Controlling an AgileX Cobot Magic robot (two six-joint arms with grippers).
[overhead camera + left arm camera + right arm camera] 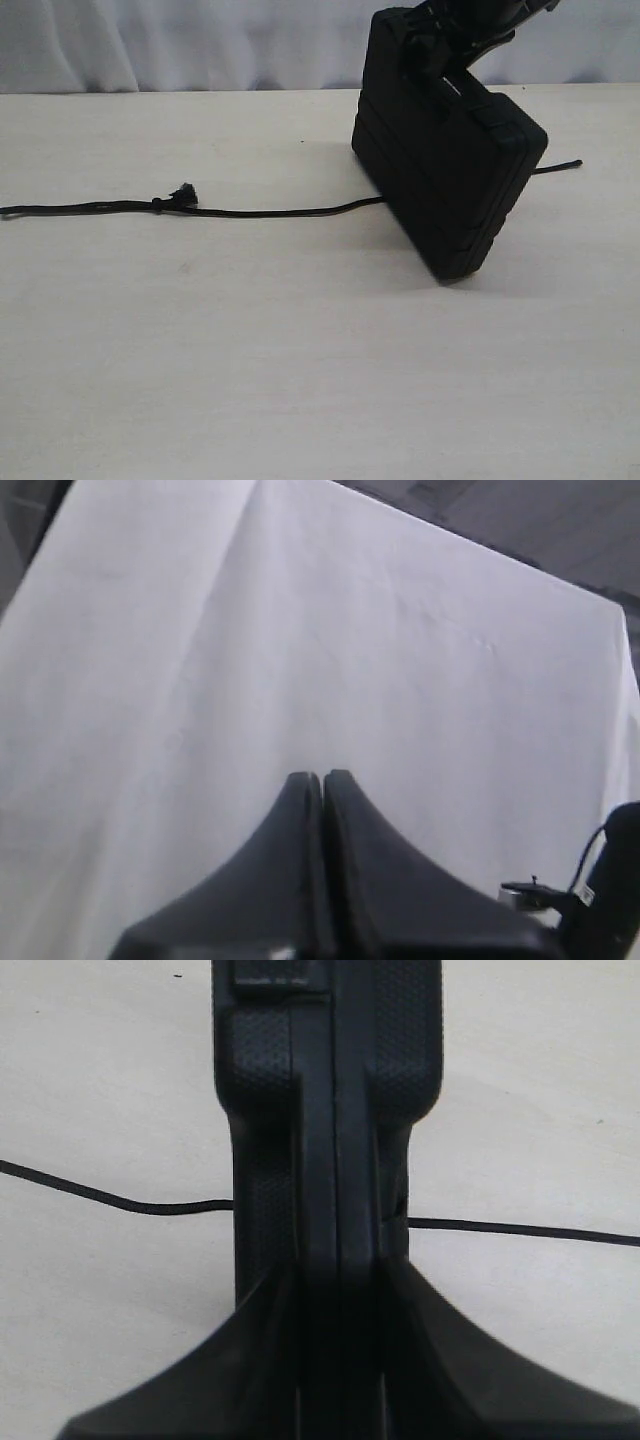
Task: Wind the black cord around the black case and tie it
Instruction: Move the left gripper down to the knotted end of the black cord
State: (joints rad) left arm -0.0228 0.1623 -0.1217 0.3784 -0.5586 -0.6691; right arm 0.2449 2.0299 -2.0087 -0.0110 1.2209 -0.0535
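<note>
The black case (450, 170) stands tilted on one lower corner on the table, lifted off its flat side. My right gripper (440, 45) is shut on its upper edge; in the right wrist view the case (330, 1110) fills the space between the two fingers (250, 1360). The black cord (270, 211) lies straight across the table and passes under the case, with its small frayed knot (183, 195) on the left and its short end (560, 166) showing on the right. My left gripper (322, 777) is shut on nothing and points at white cloth.
A white cloth backdrop (180, 45) hangs behind the table's far edge. The cord (110, 1198) runs out on both sides of the case in the right wrist view. A dark fixture with a cable (600, 890) shows at the edge of the left wrist view.
</note>
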